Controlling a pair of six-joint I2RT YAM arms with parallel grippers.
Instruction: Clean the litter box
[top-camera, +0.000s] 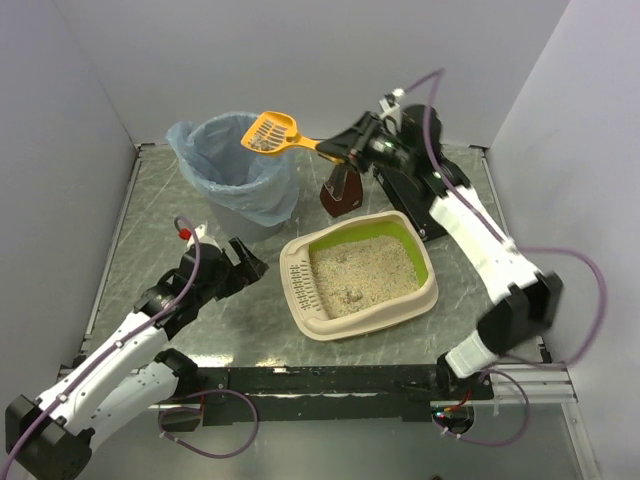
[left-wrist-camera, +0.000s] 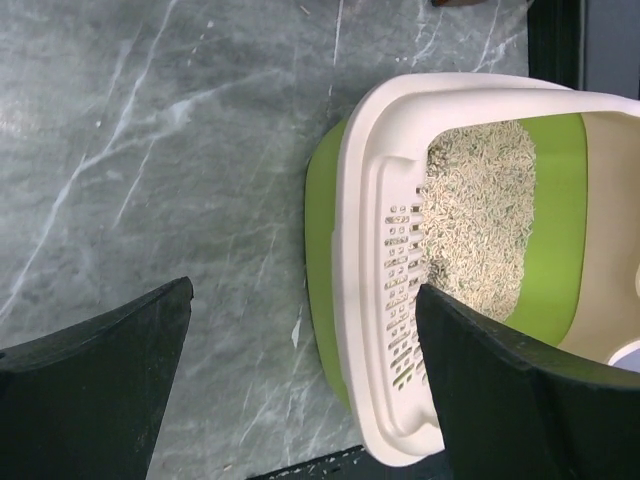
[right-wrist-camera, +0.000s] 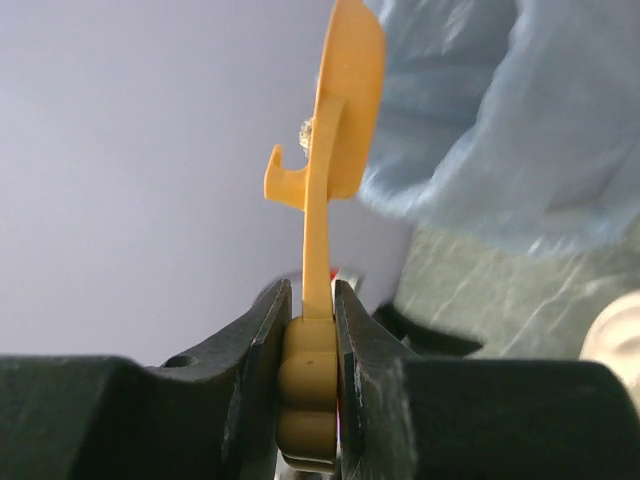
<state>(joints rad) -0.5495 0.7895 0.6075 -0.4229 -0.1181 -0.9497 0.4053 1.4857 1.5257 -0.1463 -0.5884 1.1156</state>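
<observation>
Filling the bottom of the right wrist view, the right hand (right-wrist-camera: 310, 290) is clenched on the handle of an orange scoop (right-wrist-camera: 345, 110). The scoop's head is seen edge-on there, so what it carries cannot be made out beyond a pale speck at its edge. From above, the scoop (top-camera: 270, 132) hangs over the mouth of a round bin (top-camera: 200, 135) lined with a blue bag. Something greyish lies in it, too small to identify. A dark brown object (top-camera: 342, 192) stands just below the right hand (top-camera: 330, 150); what it is cannot be told. A black case (top-camera: 432, 230) is largely hidden under the right arm.

The litter box (top-camera: 300, 290) sits mid-worktop, near of the bin, its slotted ledge at the left end. In the left wrist view the box (left-wrist-camera: 365, 250) is cut off at the right edge, and one black finger (left-wrist-camera: 510, 400) covers its corner.

The right arm rises from the near right, runs far and bends left, wrist pointing at the bin. The left arm stretches from the near left, its hand (top-camera: 248, 260) low beside the box's left end. That hand is released, fingers spread wide and grasping nothing above the grey marbled worktop (left-wrist-camera: 150, 150).
</observation>
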